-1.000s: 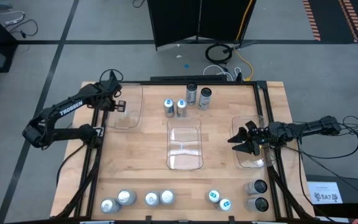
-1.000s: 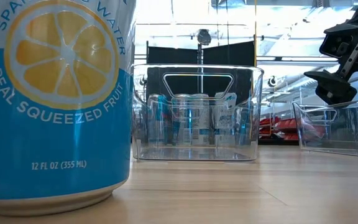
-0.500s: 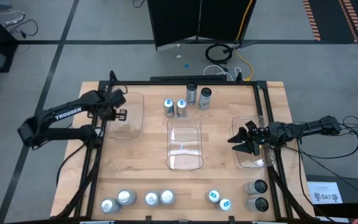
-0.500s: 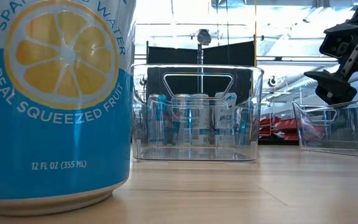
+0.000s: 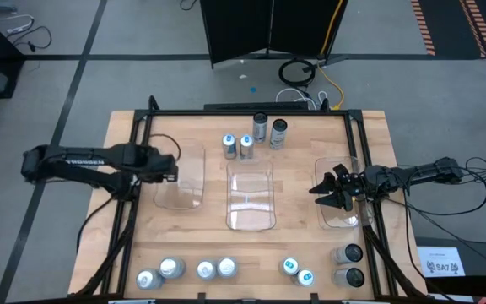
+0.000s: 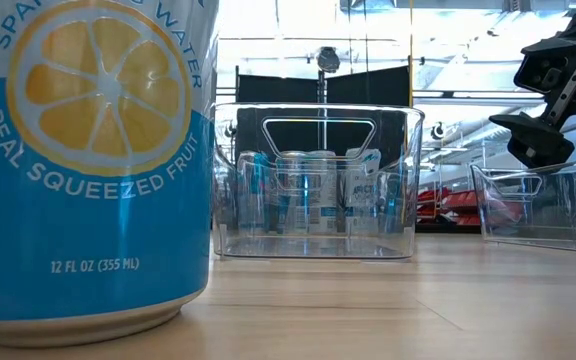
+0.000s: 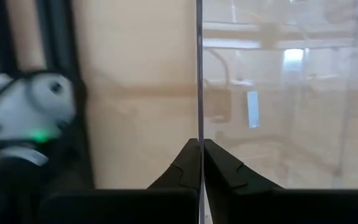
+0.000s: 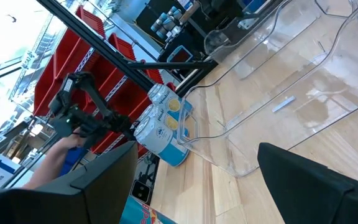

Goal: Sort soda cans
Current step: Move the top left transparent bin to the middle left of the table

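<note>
My left gripper [image 5: 169, 168] is shut on the wall of the left clear bin [image 5: 184, 179], which stands on the table at the left. My right gripper [image 5: 326, 192] hangs open and level over the right clear bin [image 5: 342, 211], touching nothing. A third clear bin [image 5: 251, 198] stands in the middle. Soda cans stand upright in groups: several at the far middle [image 5: 245, 145], several silver ones at the near left [image 5: 205, 270], two blue-topped ones [image 5: 290, 267] and two dark ones [image 5: 352, 253] at the near right. My left gripper pinches the upper edge of the left bin's thin clear wall [image 7: 199, 118] between its two fingers [image 7: 182, 168]. The fingers come from above and point down. The bin stands upright with its bottom on the table.
A black frame rail [image 5: 129, 211] runs along each side of the wooden table. In the low view a large lemon-printed can [image 6: 88, 160] fills the left foreground, and the middle bin [image 6: 313, 180] stands behind it. Bare wood lies between the bins and the near cans.
My left gripper has swung from the table's far left corner toward the near edge and a little to the right, turning about its own axis and staying shut. The left bin has slid along the table with it, still upright.
</note>
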Controlling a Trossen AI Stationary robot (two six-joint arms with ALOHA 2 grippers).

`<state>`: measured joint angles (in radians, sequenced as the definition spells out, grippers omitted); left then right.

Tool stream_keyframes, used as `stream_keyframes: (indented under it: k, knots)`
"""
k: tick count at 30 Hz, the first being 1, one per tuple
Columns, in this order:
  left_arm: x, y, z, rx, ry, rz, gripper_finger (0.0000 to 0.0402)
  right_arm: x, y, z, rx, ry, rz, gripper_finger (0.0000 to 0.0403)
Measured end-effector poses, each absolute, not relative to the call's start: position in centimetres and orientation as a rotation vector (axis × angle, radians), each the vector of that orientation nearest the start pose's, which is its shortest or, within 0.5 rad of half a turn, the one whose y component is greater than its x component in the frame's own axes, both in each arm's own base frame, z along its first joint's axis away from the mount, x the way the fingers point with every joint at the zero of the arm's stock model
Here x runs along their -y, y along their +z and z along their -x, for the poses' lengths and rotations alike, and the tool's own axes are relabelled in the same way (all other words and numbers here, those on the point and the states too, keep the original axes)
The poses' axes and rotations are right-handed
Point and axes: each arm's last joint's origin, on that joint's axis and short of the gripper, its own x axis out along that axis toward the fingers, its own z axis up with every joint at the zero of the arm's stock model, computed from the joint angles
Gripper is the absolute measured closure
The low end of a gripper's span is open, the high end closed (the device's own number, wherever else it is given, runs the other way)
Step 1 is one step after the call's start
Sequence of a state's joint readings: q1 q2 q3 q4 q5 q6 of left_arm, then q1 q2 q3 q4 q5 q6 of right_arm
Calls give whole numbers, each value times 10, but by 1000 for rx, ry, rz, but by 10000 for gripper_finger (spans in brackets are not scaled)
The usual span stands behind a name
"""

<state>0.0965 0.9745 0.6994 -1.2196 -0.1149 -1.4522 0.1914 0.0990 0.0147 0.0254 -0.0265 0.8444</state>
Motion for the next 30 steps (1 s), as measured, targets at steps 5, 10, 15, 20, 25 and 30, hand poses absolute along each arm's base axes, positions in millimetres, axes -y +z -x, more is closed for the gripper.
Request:
stream_keyframes:
  k: [5, 10, 15, 20, 25, 30]
  knots:
    - [5, 215, -146, -1012, 1125, 1184, 391, -20, 163, -101, -147, 180, -836, 78]
    - [23, 209, -153, -1009, 1116, 1185, 391, -20, 163, -101, -148, 180, -836, 78]
    - [38, 205, -157, -990, 1149, 1181, 391, -20, 163, -101, -148, 180, -836, 78]
    - [45, 203, -156, -984, 1154, 1183, 391, -20, 163, -101, -148, 180, -836, 78]
    - [46, 205, -157, -980, 1147, 1187, 391, -20, 163, -101, -147, 180, -836, 78]
    - [46, 206, -157, -981, 1146, 1188, 371, -20, 163, -101, -147, 180, -836, 78]
